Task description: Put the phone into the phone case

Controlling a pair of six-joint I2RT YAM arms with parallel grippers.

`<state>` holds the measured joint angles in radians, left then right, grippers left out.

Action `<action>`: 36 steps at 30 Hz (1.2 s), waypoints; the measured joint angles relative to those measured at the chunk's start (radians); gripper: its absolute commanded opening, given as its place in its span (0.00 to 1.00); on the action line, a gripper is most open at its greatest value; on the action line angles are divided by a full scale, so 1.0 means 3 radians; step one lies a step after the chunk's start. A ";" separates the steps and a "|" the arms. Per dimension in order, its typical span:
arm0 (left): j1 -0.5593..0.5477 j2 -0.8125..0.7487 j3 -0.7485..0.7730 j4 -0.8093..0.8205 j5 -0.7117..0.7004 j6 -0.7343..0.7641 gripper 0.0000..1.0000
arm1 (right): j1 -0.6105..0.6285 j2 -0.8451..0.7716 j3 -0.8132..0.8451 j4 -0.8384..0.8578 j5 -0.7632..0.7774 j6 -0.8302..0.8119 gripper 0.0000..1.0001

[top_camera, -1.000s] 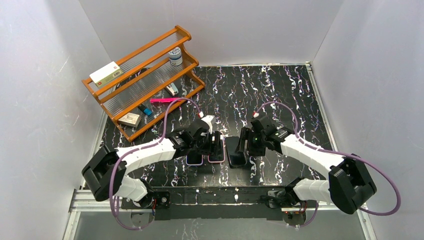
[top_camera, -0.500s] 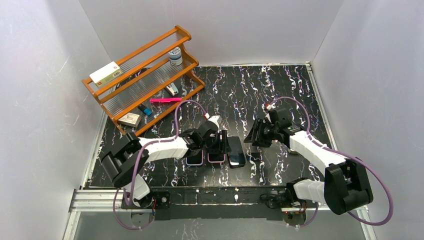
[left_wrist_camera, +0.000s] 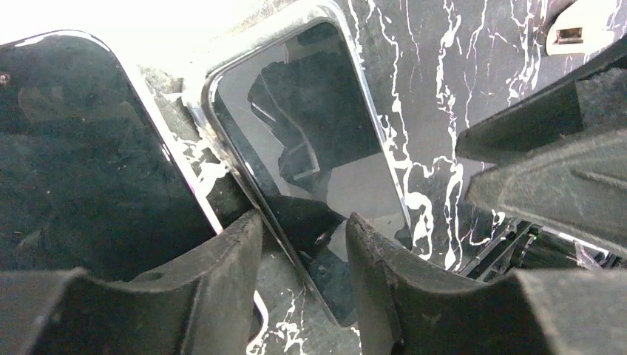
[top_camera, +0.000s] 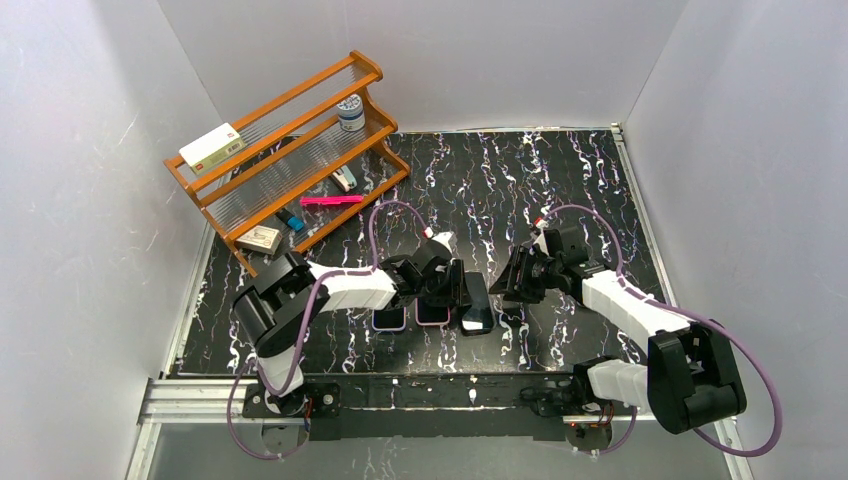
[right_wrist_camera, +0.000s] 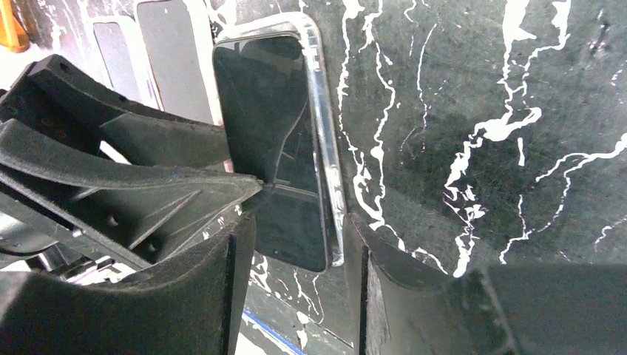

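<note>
The phone (left_wrist_camera: pixel 318 126) lies screen-up on the clear phone case (right_wrist_camera: pixel 326 133) on the desk (right_wrist_camera: pixel 480 89), but it is not yet pressed in. My left hand (left_wrist_camera: pixel 302 225) is half open and holds nothing, its fingertips over one long side of the case. My right hand (right_wrist_camera: pixel 299 225) is also half open and empty, just beside the case. I think the main danger is a push that is not straight down, because case and desk both look smooth and the case may slide instead of clicking. A finger on one corner only could lift the opposite corner out of the case. My two hands are also very near each other at the case and may collide, or knock the neighbour handset (left_wrist_camera: pixel 74 148) just beside the case.
</note>
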<state>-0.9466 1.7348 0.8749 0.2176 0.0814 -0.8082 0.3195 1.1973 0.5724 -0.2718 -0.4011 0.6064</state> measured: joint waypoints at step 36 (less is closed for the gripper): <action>-0.0039 0.0064 0.0188 -0.0345 0.0207 -0.0448 0.34 | -0.0121 -0.0612 -0.0682 0.0145 0.0050 0.0707 0.52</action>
<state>-0.9585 1.7538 0.9314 0.1143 0.1436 -0.9424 0.2832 1.0138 0.3679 -0.2283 -0.3862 0.8185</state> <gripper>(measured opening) 0.352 0.519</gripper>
